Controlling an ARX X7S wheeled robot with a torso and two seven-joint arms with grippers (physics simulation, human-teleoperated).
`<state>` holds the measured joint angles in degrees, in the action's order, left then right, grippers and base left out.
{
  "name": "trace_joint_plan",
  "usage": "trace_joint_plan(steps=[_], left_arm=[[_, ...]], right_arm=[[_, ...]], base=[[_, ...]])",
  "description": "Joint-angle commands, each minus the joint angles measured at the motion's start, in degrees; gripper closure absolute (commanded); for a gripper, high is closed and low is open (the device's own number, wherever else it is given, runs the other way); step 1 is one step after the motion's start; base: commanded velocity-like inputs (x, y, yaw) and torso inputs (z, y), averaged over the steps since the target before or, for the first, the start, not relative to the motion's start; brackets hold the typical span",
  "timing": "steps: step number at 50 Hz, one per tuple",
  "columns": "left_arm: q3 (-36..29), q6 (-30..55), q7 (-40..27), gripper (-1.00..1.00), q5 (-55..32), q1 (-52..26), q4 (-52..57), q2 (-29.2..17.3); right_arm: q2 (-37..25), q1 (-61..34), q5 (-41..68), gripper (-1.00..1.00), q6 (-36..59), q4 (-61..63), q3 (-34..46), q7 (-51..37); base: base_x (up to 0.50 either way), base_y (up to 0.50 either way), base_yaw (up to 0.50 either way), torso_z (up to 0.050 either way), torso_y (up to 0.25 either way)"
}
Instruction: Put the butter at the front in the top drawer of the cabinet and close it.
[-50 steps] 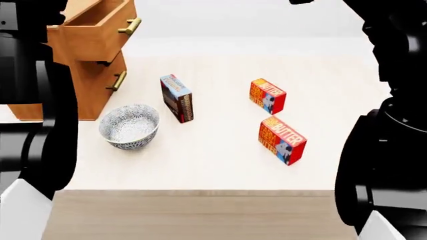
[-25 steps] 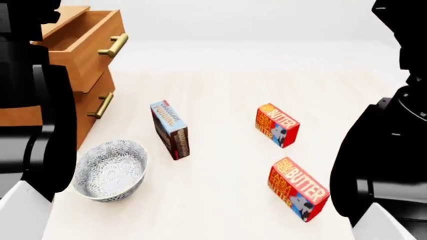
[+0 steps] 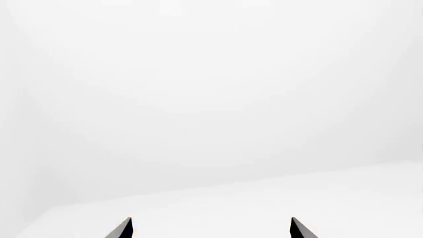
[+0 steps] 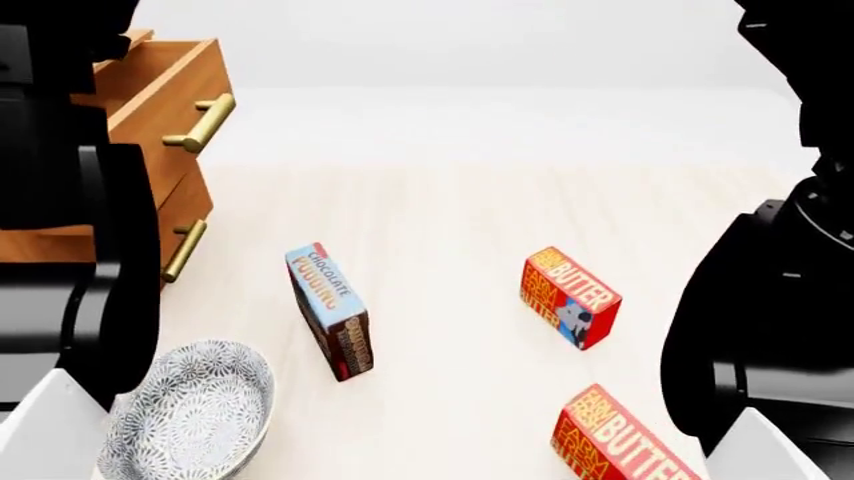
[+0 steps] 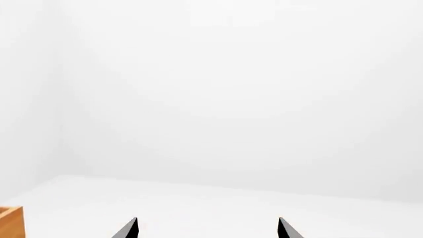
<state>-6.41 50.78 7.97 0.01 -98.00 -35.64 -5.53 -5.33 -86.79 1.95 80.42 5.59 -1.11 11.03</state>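
Note:
The butter at the front (image 4: 622, 440) is a red box with yellow lettering, lying at the near right of the table and partly cut by the head view's lower edge. A second identical box (image 4: 571, 297) lies farther back. At the far left the cabinet (image 4: 147, 190) has its top drawer (image 4: 158, 95) pulled out, brass handle (image 4: 200, 122) forward. My left gripper (image 3: 210, 228) and right gripper (image 5: 207, 228) are both open, held high and facing a white wall, with nothing between their fingers. Neither gripper shows in the head view.
A blue chocolate pudding box (image 4: 330, 310) stands on edge left of centre on the pale table (image 4: 441, 220). A patterned bowl (image 4: 187, 420) sits at the near left. My black arms fill both sides of the head view. A cabinet corner (image 5: 10, 223) shows in the right wrist view.
The head view has shifted, so every object on the table has slid down and toward me in the frame. The boxes, bowl and drawer keep their places relative to one another.

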Motion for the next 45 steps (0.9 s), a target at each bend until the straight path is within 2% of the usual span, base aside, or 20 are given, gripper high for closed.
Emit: trace_joint_plan(steps=[1,3,9,12,14,17,18,20,24,28,38,45], left_arm=[[-1.05,1.33,0.55,-1.00,-0.49,0.87,1.98,-0.29],[-2.86,2.72,1.81,-1.00,-0.12,1.11,3.05,-0.71],[-14.32,12.31,11.15,-1.00,1.42,-1.75,3.17,-3.06],[-19.50,13.58,14.59,-1.00,2.65,-6.45,-3.50,-3.33],[-21.11,12.56,16.38,-1.00,2.82,-11.46,-12.87,-2.40],[-19.77,5.85,15.11,-1.00,2.09,-21.75,-35.18,0.68],[-18.41,7.89,13.73,-1.00,1.26,-24.20,-39.26,1.02],[-18.90,12.14,15.17,-1.00,1.05,-25.11,-39.32,0.68],[-23.29,17.47,23.37,-1.00,1.09,-25.74,-39.34,0.12],[-24.44,19.39,25.22,-1.00,0.48,-25.96,-39.35,-0.95],[-22.74,21.28,22.73,-1.00,-0.03,-26.09,-39.35,-3.22],[-17.61,21.03,15.93,-1.00,-0.43,-25.27,-39.35,-4.56]], right_arm=[[-0.29,0.13,0.68,-1.00,0.90,0.95,0.71,-0.14],[-0.36,0.27,0.81,-1.00,1.12,1.41,0.71,-0.15],[-0.73,0.81,1.25,-1.00,1.88,3.00,0.66,-0.06],[-0.95,1.14,1.43,-1.00,1.94,3.45,0.64,-0.03],[-1.14,1.42,1.57,-1.00,2.19,3.94,0.60,0.02],[-1.45,1.83,1.81,-1.00,2.55,4.72,0.51,0.16],[-1.57,1.95,1.89,-1.00,2.61,4.88,0.43,0.22],[-1.78,2.15,1.99,-1.00,2.71,5.10,0.33,0.25],[-2.18,2.74,2.23,-1.00,3.18,5.95,0.22,0.34],[-2.44,3.39,2.39,-1.00,3.21,6.49,-0.07,0.32],[-2.67,4.37,2.81,-1.00,1.96,5.55,-0.03,0.32],[-2.65,4.84,3.07,-1.00,1.67,5.23,-0.19,0.18]], base=[[0.00,0.00,0.00,0.000,0.000],[0.00,0.00,0.00,0.000,0.000],[0.00,0.00,0.00,0.000,0.000],[0.00,0.00,0.00,0.000,0.000],[0.00,0.00,0.00,0.000,0.000],[0.00,0.00,0.00,0.000,0.000],[0.00,0.00,0.00,0.000,0.000],[0.00,0.00,0.00,0.000,0.000],[0.00,0.00,0.00,0.000,0.000],[0.00,0.00,0.00,0.000,0.000],[0.00,0.00,0.00,0.000,0.000],[0.00,0.00,0.00,0.000,0.000]])
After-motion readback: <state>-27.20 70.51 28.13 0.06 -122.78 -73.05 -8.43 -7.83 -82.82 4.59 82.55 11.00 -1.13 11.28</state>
